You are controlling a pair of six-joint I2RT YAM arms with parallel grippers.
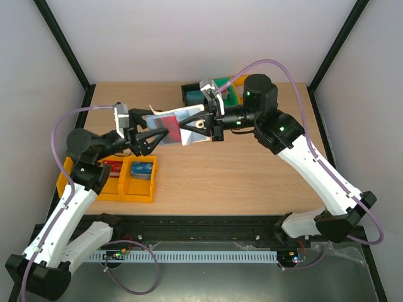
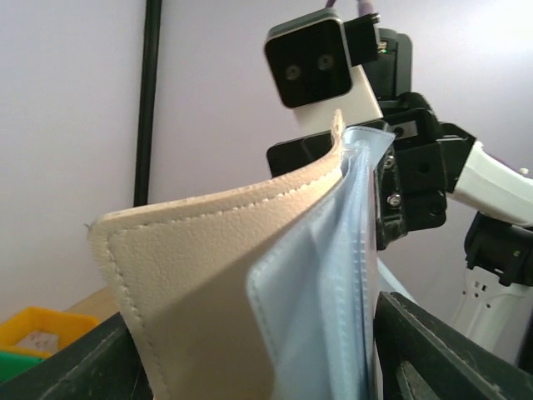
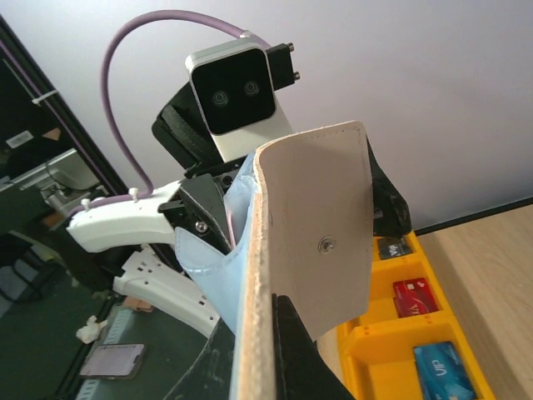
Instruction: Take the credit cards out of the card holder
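Observation:
The card holder (image 1: pixel 186 117) hangs in the air over the middle of the table, cream outside (image 2: pixel 208 275) and blue-grey inside. My right gripper (image 1: pixel 205 123) is shut on its right edge (image 3: pixel 325 208). My left gripper (image 1: pixel 162 136) is wide open, with its fingers (image 2: pixel 416 342) on either side of the holder. In the top view a red rectangle (image 1: pixel 169 124) shows on the holder between the left fingers. It does not show in the wrist views. A red card (image 3: pixel 414 296) and a dark grey card (image 3: pixel 391 247) lie in the yellow bin.
The yellow bin (image 1: pixel 137 190) stands at the table's left front and also holds a blue card (image 1: pixel 142 168). Black, green and other yellow bins (image 1: pixel 228 95) stand at the back, behind the right wrist. Black frame posts rise at the table's back corners.

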